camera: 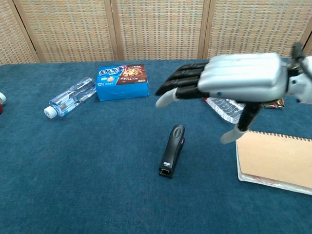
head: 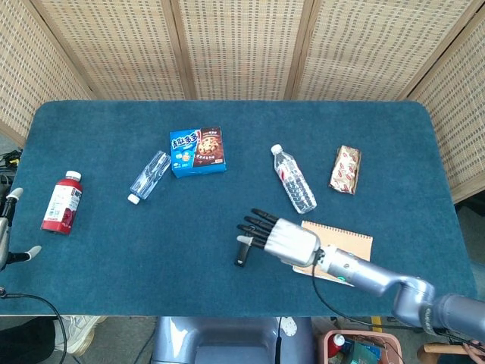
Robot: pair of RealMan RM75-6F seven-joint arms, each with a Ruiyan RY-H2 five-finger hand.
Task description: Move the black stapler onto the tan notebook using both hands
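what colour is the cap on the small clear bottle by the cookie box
White; the cap shows best in the chest view.

We look down on a tabletop [head: 114,265] covered in deep teal, felt-like cloth with rounded far corners. Behind it stands a folding screen [head: 242,45] of woven wicker panels set in pale wooden frames, angled in at both sides. The light is even and soft, casting only faint shadows.

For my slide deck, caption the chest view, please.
Open right hand hovering above the black stapler, tan notebook alongside.
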